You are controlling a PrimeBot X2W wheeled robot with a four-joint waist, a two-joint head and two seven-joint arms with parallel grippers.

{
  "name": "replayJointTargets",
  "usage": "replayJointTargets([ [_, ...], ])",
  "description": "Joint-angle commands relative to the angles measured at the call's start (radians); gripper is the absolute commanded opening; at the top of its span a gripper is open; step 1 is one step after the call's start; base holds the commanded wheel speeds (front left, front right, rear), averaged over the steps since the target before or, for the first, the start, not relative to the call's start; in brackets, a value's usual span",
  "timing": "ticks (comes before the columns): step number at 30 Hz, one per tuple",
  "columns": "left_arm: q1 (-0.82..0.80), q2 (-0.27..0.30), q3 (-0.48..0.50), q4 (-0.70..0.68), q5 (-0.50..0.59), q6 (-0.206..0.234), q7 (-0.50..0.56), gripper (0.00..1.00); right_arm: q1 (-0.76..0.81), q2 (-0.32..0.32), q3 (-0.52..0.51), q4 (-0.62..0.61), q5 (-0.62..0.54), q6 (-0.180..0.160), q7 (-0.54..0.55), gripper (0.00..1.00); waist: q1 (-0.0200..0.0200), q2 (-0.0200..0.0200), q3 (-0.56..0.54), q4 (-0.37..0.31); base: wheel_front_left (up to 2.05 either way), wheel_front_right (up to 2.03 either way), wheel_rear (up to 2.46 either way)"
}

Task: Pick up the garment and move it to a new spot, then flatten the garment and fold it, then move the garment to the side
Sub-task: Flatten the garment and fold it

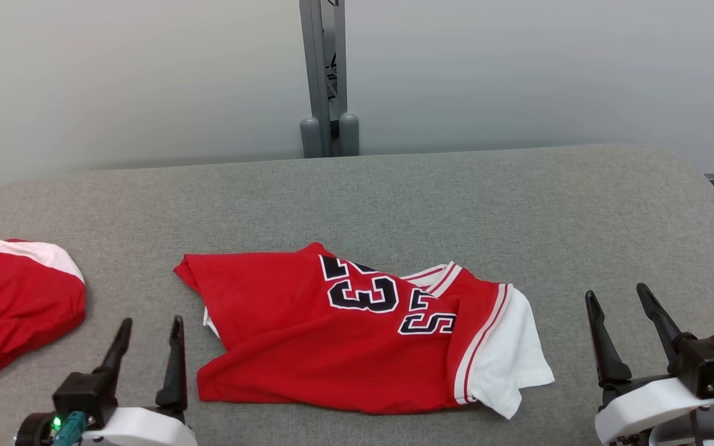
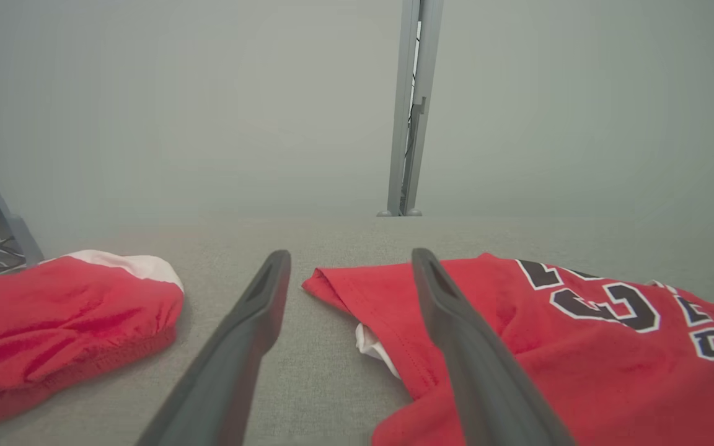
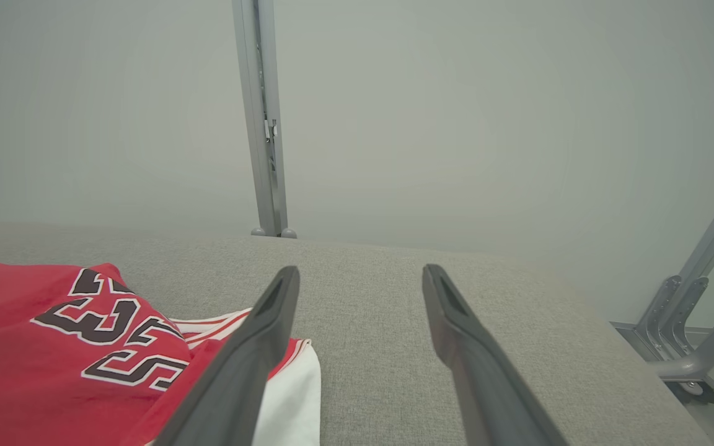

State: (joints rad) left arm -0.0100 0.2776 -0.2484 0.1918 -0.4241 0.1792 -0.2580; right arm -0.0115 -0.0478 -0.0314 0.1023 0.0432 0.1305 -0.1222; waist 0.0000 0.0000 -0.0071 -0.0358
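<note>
A red jersey-style garment [image 1: 332,347] with black-and-white numbers and a white sleeve lies loosely folded and rumpled on the grey fabric table [image 1: 394,198], near the front middle. It also appears as the garment [image 2: 580,347] in the left wrist view and the garment [image 3: 53,347] in the right wrist view. My left gripper [image 1: 151,328] stands open just left of its near corner, holding nothing. My right gripper [image 1: 617,296] stands open to the right of the white sleeve, also holding nothing. Both hover low near the table's front edge.
A second red and white cloth bundle [image 1: 16,303] lies at the table's left edge. A grey post [image 1: 326,80] rises behind the table against a pale wall. A metal frame [image 3: 698,328] stands off the table's right end.
</note>
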Motion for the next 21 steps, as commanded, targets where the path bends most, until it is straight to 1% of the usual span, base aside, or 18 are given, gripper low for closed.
replayJointTargets([
  [1,-0.003,0.002,-0.009,0.018,-0.009,-0.011,0.011,1.00,-0.004,-0.006,-0.003,-0.002,-0.001,0.001,0.004,1.00,0.0000,0.0000,0.002,-0.001,0.00,0.00,0.00],
  [8,-0.020,-0.032,-0.057,0.168,-0.059,-0.071,0.097,1.00,-0.010,-0.006,0.008,-0.003,-0.002,0.001,0.007,1.00,0.0000,0.0000,0.021,-0.008,0.00,0.00,0.00],
  [13,-0.042,-0.056,-0.073,0.273,-0.101,-0.109,0.153,1.00,-0.020,-0.006,0.014,-0.003,0.001,0.001,0.007,1.00,0.0000,0.0000,0.036,-0.014,0.00,0.00,0.00],
  [16,-0.067,-0.059,-0.078,0.330,-0.115,-0.132,0.166,1.00,-0.022,-0.006,0.018,0.000,0.005,0.001,0.008,1.00,0.0000,0.0000,0.045,-0.019,0.00,0.00,0.00],
  [21,-0.104,-0.068,-0.083,0.405,-0.129,-0.161,0.159,1.00,-0.029,-0.006,0.020,0.004,0.003,0.001,0.011,1.00,0.0000,0.0000,0.053,-0.029,0.00,0.00,0.00],
])
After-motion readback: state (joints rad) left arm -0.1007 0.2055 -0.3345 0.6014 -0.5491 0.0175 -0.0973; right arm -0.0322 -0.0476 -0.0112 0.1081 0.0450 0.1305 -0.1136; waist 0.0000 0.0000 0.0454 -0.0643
